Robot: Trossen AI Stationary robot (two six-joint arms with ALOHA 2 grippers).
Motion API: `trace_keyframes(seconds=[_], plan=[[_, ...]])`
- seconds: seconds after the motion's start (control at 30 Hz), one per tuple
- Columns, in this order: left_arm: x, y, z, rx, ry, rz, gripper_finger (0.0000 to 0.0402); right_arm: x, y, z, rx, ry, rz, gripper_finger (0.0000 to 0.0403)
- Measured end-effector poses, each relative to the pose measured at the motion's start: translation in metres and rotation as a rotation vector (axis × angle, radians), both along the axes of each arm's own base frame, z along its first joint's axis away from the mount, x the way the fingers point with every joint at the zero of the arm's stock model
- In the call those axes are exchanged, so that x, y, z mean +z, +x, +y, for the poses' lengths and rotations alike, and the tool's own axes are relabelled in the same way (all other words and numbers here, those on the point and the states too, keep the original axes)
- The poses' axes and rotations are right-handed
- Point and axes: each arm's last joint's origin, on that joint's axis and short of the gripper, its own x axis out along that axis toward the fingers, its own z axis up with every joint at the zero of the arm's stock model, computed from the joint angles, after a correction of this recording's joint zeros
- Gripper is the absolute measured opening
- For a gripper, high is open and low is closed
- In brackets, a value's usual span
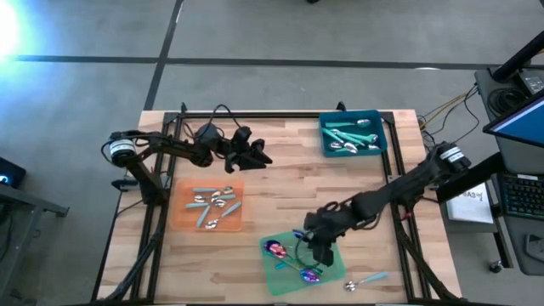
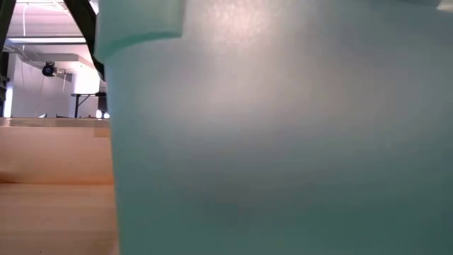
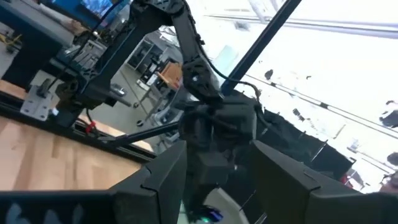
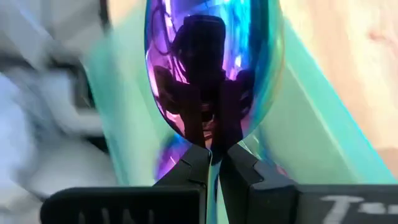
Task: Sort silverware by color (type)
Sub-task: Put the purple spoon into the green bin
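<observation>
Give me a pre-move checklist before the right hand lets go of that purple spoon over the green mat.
1. Grip: right hand shut on the purple spoon, just below the bowl: ok.
2. Position: right hand is above the green mat: ok.
3. Colour match: purple spoons already lie on that mat: ok.
4. Height above the mat: cannot tell.
5. Left hand out of the way, open, near the table's far edge above bare wood: ok.
6. Stray spoon lies on the wood beside the green mat, unsorted: not ok.
</observation>
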Motion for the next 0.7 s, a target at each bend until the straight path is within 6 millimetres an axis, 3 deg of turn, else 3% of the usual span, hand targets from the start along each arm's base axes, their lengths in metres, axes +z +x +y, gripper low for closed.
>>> trace_keyframes(seconds=[0.23, 0.43, 0.7], plan=[[0.002, 0.000, -0.001, -0.010, -0.017, -0.005, 0.0161, 0.007, 0.019, 0.028, 0.269, -0.214, 0.130, 0.0011], [0.002, -0.001, -0.001, -0.009, -0.014, -0.009, 0.0162, 0.006, 0.043, 0.058, 0.449, -0.300, 0.118, 0.0012], [0.002, -0.001, -0.002, -0.032, -0.004, -0.007, 0.0162, 0.023, 0.052, 0.064, 0.422, -0.310, 0.207, 0.0033]])
